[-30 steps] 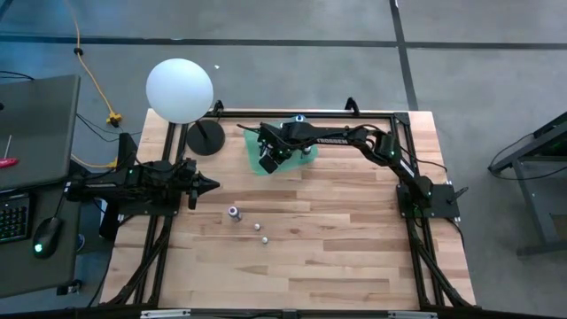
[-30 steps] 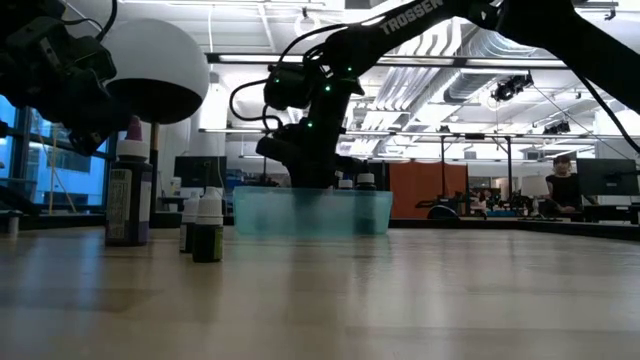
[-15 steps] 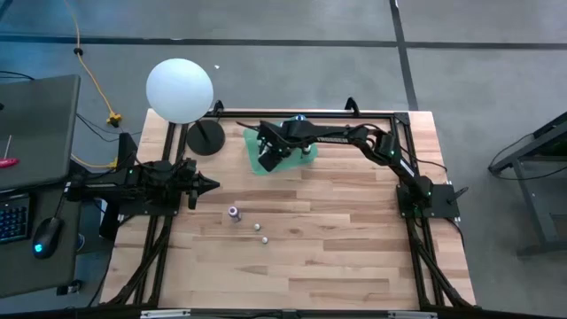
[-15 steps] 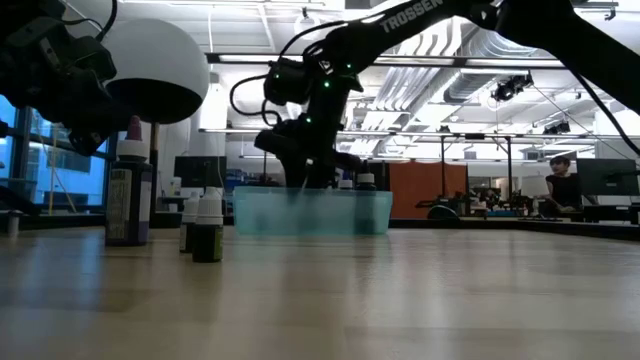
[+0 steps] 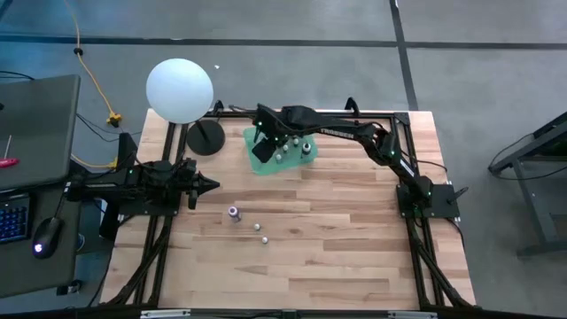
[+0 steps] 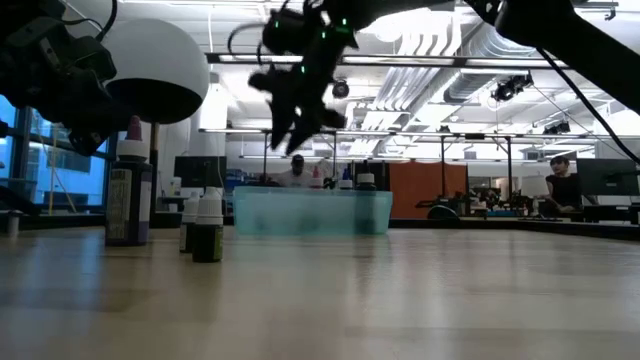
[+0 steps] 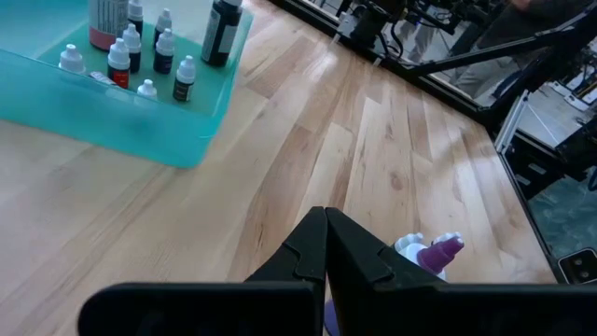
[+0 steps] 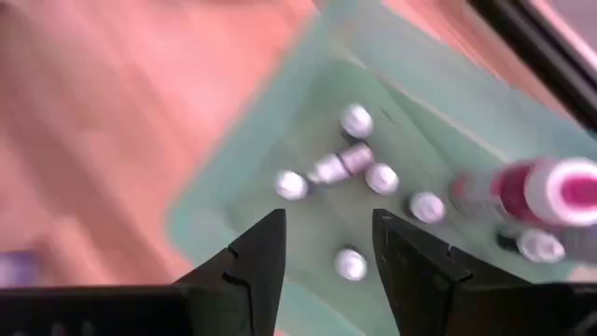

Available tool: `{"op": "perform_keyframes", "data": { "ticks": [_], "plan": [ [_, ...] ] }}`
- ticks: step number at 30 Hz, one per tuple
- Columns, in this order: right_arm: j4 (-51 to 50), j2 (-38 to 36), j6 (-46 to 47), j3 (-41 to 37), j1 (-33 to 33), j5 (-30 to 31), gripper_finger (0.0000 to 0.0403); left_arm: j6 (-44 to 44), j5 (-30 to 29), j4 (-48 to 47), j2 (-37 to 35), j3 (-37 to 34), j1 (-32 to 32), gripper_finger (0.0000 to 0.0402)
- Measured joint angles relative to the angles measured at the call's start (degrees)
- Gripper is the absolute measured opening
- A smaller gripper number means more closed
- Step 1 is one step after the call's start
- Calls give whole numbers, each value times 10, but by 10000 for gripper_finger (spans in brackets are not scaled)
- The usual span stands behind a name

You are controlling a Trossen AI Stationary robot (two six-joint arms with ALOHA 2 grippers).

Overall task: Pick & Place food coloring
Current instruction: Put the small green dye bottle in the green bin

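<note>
A teal tray (image 5: 257, 165) at the table's far middle holds several tiny white-capped food coloring bottles (image 8: 356, 121) and a larger pink-capped one (image 8: 560, 191); one small bottle (image 8: 332, 168) seems to lie on its side. My right gripper (image 8: 326, 224) hovers open and empty above the tray (image 6: 310, 212), raised well clear (image 6: 296, 120). Three more bottles stand on the table: a purple one (image 5: 233, 213) and two small ones (image 5: 258, 226) (image 5: 264, 238). My left gripper (image 5: 213, 185) is shut and waits near the table's left, just beyond the purple bottle (image 7: 435, 254).
A white globe lamp (image 5: 180, 90) on a dark round base (image 5: 205, 137) stands at the far left corner, close to the tray. A black frame rail (image 5: 354, 112) runs along the far edge. Bare wood lies on the near and right parts of the table (image 5: 354, 248).
My right gripper has risen straight up out of the teal tray and drawn slightly toward the far edge. The bottles in the tray and the three on the table stay where they were.
</note>
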Motion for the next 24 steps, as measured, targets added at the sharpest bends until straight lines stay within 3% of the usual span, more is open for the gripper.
{"op": "perform_keyframes", "data": {
  "ticks": [4, 10, 16, 24],
  "plan": [
    [-26, 0, -24, 66, 8, -31, 152, 0, 0, 0, 0, 0, 0, 0],
    [6, -62, -25, 30, 20, -130, 152, 0, 0, 0, 0, 0, 0, 0],
    [5, -108, -86, 30, 57, -214, 152, 0, -1, 0, 0, 0, 0, 0],
    [33, -140, -160, 30, 144, -230, 152, 0, -1, 0, 0, 0, 0, 0]
  ]
}}
